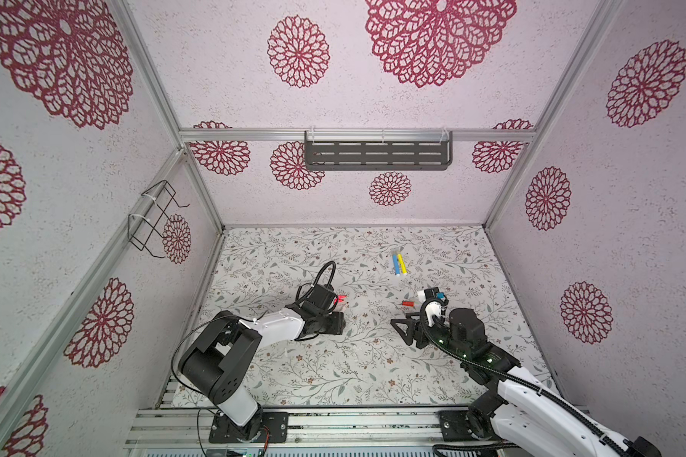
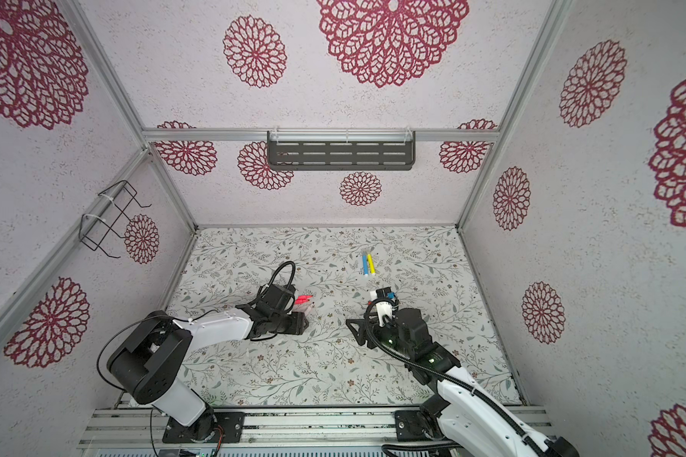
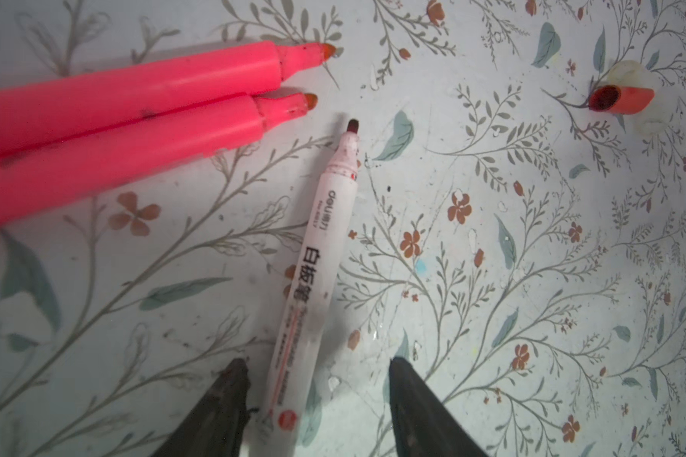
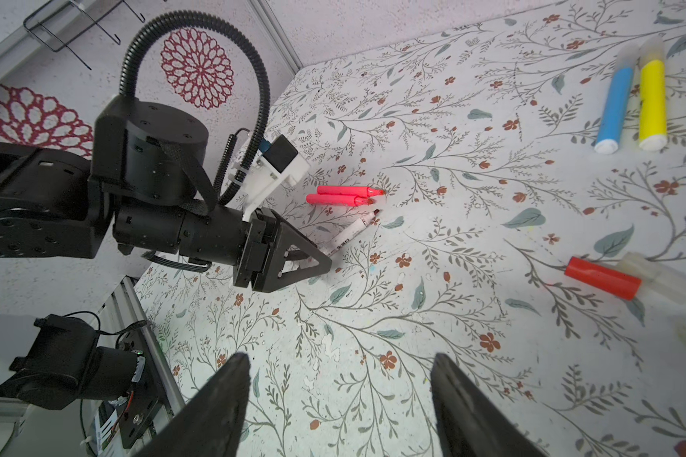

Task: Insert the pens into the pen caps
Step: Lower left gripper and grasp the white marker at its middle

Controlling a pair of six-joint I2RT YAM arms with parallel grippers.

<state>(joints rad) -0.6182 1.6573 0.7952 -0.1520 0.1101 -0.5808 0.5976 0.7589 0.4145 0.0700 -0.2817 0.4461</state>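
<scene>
In a top view, a blue plastic marker (image 1: pixel 395 266) and a yellow plastic marker (image 1: pixel 401 264) lie together at one o'clock on the floral table (image 1: pixel 333 380), open room around.

Left wrist: left gripper (image 3: pixel 317 368), jaws apart, straddles the white printed marker (image 3: pixel 313 269), unclamped; two pink markers (image 3: pixel 135 91) crowd alongside.

Right wrist: right gripper (image 4: pixel 337 362) wide, empty; red tube cap (image 4: pixel 602 277) touches a blurred clear cap (image 4: pixel 658 277).
</scene>
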